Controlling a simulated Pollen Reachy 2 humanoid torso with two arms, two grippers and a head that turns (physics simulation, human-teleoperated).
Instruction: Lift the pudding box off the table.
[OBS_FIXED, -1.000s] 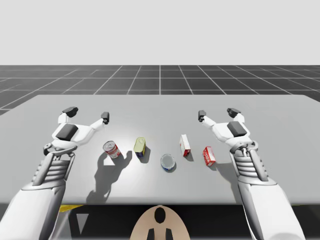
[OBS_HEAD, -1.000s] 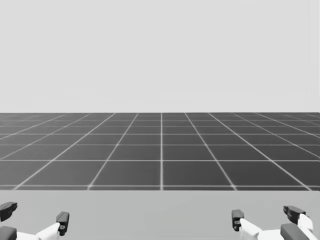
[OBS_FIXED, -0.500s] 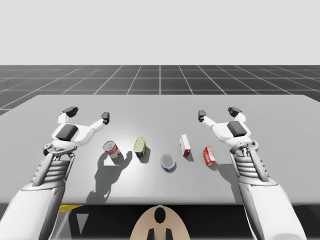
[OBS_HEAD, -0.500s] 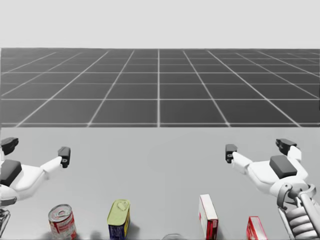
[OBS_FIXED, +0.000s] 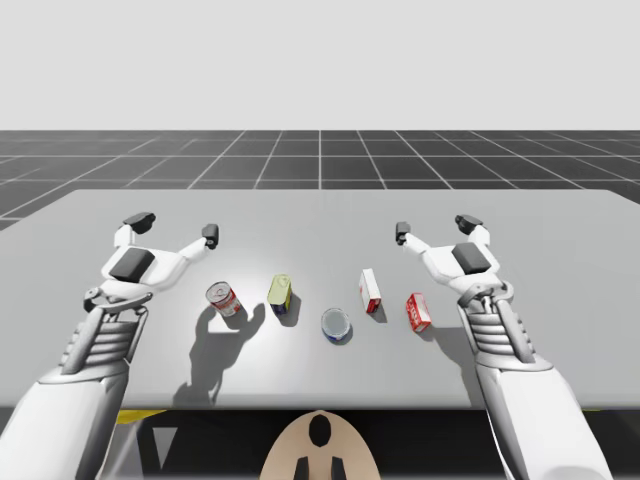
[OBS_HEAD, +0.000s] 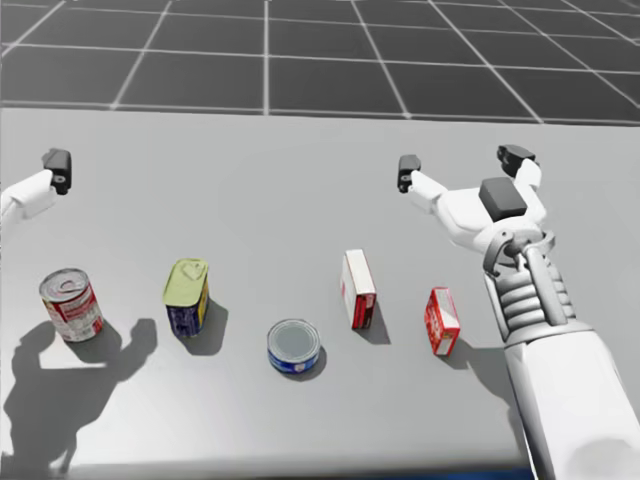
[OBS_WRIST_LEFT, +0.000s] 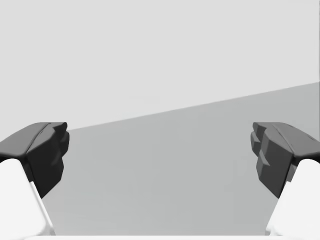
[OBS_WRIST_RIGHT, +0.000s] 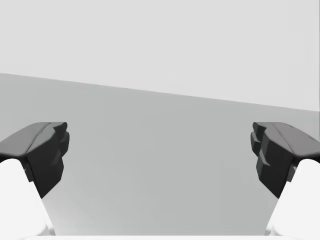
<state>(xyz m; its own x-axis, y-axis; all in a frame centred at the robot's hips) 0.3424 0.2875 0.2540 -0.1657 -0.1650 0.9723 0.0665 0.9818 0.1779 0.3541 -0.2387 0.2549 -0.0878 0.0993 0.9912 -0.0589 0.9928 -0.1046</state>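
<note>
In the head view my left arm is running off the edge, leaving a single dark fingertip (OBS_HEAD: 57, 168) showing, and the print on the cans and boxes is proving too small to make out. My left gripper (OBS_FIXED: 174, 226) and my right gripper (OBS_FIXED: 435, 227) are both hovering over the grey tabletop (OBS_FIXED: 300, 215), jaws standing wide apart and gripping nothing. The wrist views are looking out between those parted jaws at bare tabletop and pale background, while the high and head views are showing a row of things lying back from the jaws, toward my body. The tall red-and-white box (OBS_HEAD: 358, 289), the pudding box, is standing on edge on the tabletop, back from my right jaws and a little inward of them, well apart from them. The small red box (OBS_HEAD: 441, 321) is sitting near it, close beside my right forearm. The flat blue can (OBS_HEAD: 294, 346), the yellow-topped blue tin (OBS_HEAD: 187, 296) and the red can (OBS_HEAD: 71, 303) are lying further along toward my left jaws. Since half a second ago my head has been turning downward, bringing the whole row into its view; in the high view the arms and things are staying put.
</note>
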